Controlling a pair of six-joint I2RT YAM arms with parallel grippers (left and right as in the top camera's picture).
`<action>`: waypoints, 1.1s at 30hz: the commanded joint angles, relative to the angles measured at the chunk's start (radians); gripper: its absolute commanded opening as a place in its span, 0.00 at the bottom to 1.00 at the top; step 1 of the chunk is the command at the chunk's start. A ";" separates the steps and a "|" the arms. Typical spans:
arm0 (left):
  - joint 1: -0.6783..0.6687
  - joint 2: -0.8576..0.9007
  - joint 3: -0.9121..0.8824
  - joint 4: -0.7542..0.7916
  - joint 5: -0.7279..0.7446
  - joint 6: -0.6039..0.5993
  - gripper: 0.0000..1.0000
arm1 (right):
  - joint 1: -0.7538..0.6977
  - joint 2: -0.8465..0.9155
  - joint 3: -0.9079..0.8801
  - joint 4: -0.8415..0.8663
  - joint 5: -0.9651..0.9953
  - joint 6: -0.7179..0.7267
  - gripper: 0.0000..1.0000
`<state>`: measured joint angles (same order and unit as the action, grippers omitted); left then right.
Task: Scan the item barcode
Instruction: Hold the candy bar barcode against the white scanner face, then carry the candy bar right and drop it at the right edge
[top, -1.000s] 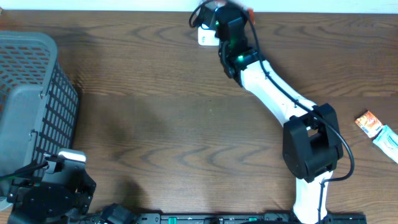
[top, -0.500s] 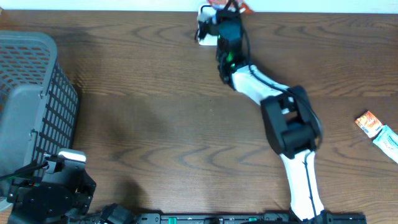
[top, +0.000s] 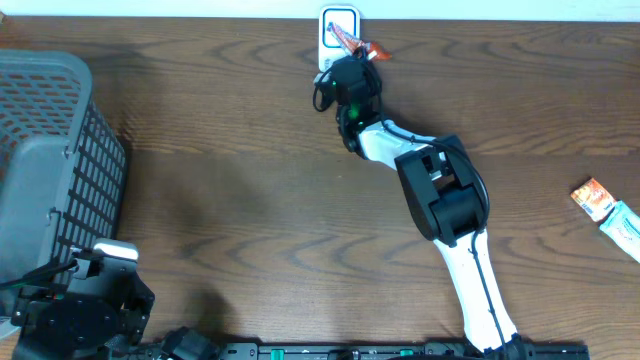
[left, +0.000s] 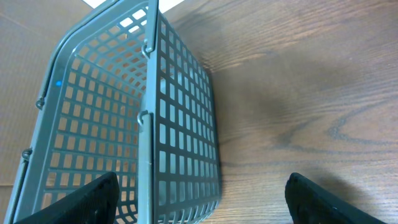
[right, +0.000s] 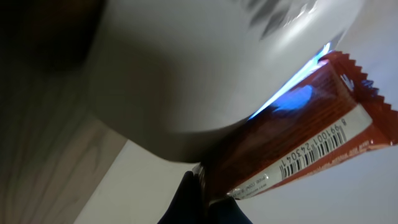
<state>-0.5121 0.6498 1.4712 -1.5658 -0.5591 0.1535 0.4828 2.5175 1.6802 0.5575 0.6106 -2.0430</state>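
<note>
Right gripper (top: 347, 48) is clenched on the packet (top: 356, 42), at 12 o'clock on the table (top: 250, 200), right up against the scanner (top: 339, 22). Change over the last second: gripper has moved from the top end down to 6 o'clock of the scanner, elbow folded in. The white scanner face, covered a second ago, now shows, with the orange packet lying across its 5 o'clock corner.

Wrist view: the fingers pinch the packet (right: 311, 134) at its lower edge, gripper (right: 200, 194) tight. Scanner body (right: 205, 68) sits just above, touching or nearly so. Blue glow (right: 298, 99) falls on the packet's top edge. Barcode (right: 314, 152) is on the side facing the wrist camera, below the glow.

Meaning: presenting step is underway and the beam is landing on the packet, but probably not on the code yet. Likely needs a small roll or shift. Can't tell if a read has registered.

Left gripper (left: 199, 202) is spread wide, holding nothing, parked at 7 o'clock beside the basket (left: 124, 124), unchanged. Two loose packets (top: 603, 207) wait at 3 o'clock.
</note>
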 joint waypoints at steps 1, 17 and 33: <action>0.003 -0.005 0.005 0.000 -0.006 -0.010 0.86 | 0.022 -0.002 0.005 -0.018 0.003 -0.098 0.01; 0.003 -0.005 0.005 0.000 -0.006 -0.010 0.86 | 0.062 -0.048 -0.027 -0.263 -0.002 0.116 0.01; 0.003 -0.005 0.005 0.000 -0.006 -0.010 0.86 | -0.065 -0.615 -0.043 -0.995 0.162 0.922 0.01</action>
<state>-0.5121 0.6495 1.4712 -1.5658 -0.5591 0.1535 0.4992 1.9827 1.6291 -0.3634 0.7059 -1.3811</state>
